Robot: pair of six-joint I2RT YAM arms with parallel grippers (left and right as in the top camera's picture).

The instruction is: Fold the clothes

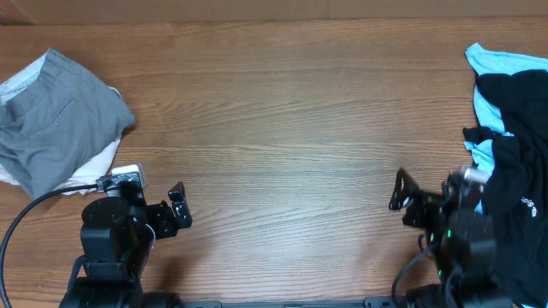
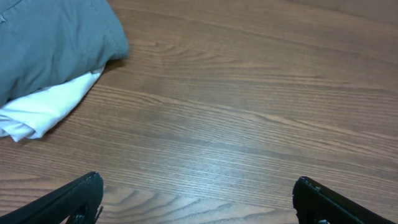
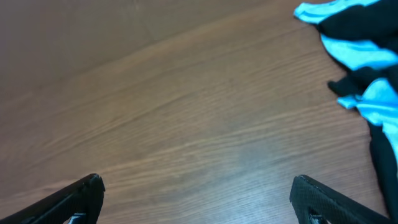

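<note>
With the 2 pairs of jaws spread and empty, the left gripper (image 1: 181, 207), not the right gripper (image 1: 398, 191), should reach the grey shorts (image 1: 60, 120) far left, pinching only grey cloth, not the white garment (image 1: 90, 174) beneath

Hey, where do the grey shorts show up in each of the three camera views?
Overhead: grey shorts at the left edge, upper part, lying on a white cloth.
Left wrist: grey shorts in the top left corner, white cloth poking out beneath.
Right wrist: not in it; only black and light-blue garments at right.
Shared landmark: the white cloth, in overhead and left wrist.
</note>
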